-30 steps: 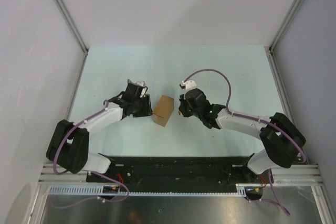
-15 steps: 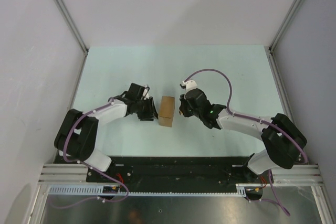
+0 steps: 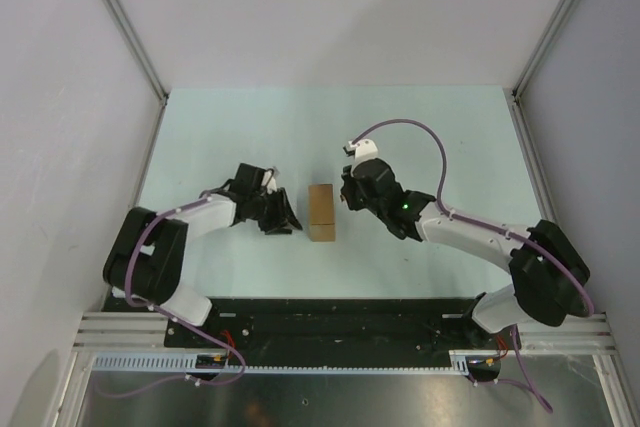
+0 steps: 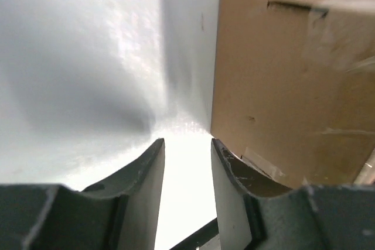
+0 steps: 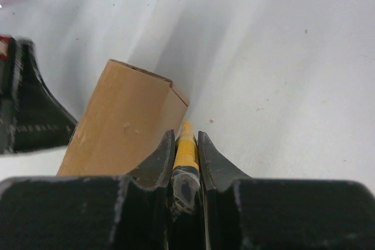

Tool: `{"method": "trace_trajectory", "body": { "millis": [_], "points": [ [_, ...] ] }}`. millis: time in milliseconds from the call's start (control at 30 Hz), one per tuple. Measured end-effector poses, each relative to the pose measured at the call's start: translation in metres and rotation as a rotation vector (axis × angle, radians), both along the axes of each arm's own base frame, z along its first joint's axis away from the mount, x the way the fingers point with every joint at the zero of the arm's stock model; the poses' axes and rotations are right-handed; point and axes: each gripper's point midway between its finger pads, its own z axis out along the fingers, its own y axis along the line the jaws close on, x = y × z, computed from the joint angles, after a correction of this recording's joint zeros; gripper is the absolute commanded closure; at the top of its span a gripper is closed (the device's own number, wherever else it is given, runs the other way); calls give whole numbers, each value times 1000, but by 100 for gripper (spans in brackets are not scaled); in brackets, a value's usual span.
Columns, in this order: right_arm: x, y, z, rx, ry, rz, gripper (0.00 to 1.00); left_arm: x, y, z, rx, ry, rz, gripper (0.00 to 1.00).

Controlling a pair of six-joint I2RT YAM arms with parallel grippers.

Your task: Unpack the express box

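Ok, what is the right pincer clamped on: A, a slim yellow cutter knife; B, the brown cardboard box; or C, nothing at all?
A: the right wrist view shows the right pincer shut on the slim yellow cutter knife, whose tip is beside the small brown cardboard box.

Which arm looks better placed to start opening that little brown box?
Right. The right claw grips a yellow cutter knife whose tip points toward the express box. The left claw sits open and empty beside it.
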Motion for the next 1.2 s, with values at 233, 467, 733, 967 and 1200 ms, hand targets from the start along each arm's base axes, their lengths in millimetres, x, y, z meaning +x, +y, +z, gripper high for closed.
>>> {"method": "trace_trajectory", "body": {
  "millis": [233, 467, 733, 967, 1200],
  "points": [
    [-16, -10, 41, 21, -52, 27, 100, 51, 34, 37, 29, -158, 157, 44],
    [-63, 35, 81, 48, -139, 245, 100, 123, 19, 71, 7, -260, 176, 39],
    [-112, 85, 37, -93, -145, 448, 100, 172, 2, 53, -5, -240, 146, 38],
    [-106, 110, -14, -267, -185, 458, 100, 175, -12, 29, -44, -198, 42, 38],
    [-84, 123, -30, -360, -270, 385, 100, 168, -22, 21, -99, -170, -34, 37]
  ]
}}
